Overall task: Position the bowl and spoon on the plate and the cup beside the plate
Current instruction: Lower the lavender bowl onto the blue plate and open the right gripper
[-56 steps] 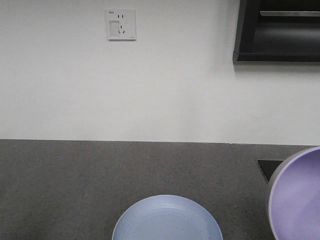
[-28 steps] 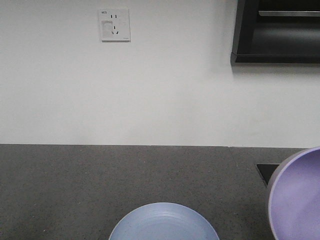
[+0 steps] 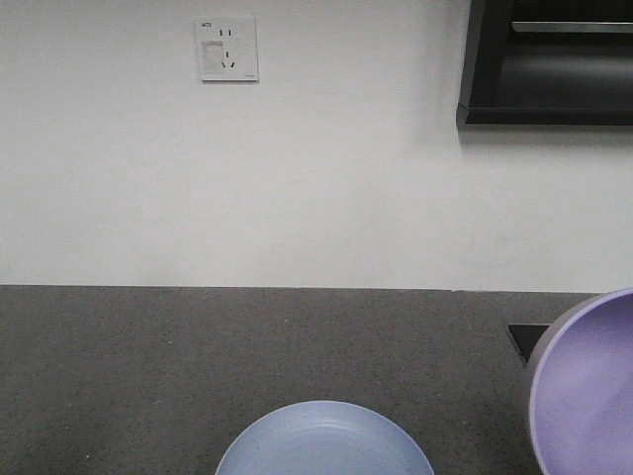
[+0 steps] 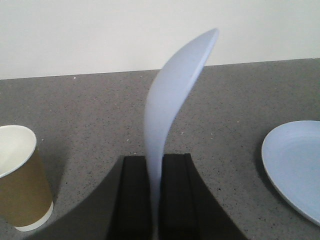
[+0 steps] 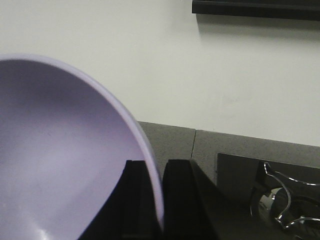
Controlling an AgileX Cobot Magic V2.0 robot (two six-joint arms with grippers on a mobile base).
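On the dark speckled counter (image 3: 148,366), well forward of its back edge where it meets the white wall, lies the pale blue plate (image 3: 324,440), with nothing on it. The left gripper (image 4: 155,165) is clamped on the handle of the spoon (image 4: 170,110), which stands upright between the 2 fingers with its scoop uppermost. The brown paper cup (image 4: 20,185) stands upright on the counter to that gripper's left, apart from the plate on its right. The right gripper (image 5: 156,172) pinches the rim of the lavender bowl (image 5: 60,150), held tilted over the counter's right side, beside the plate.
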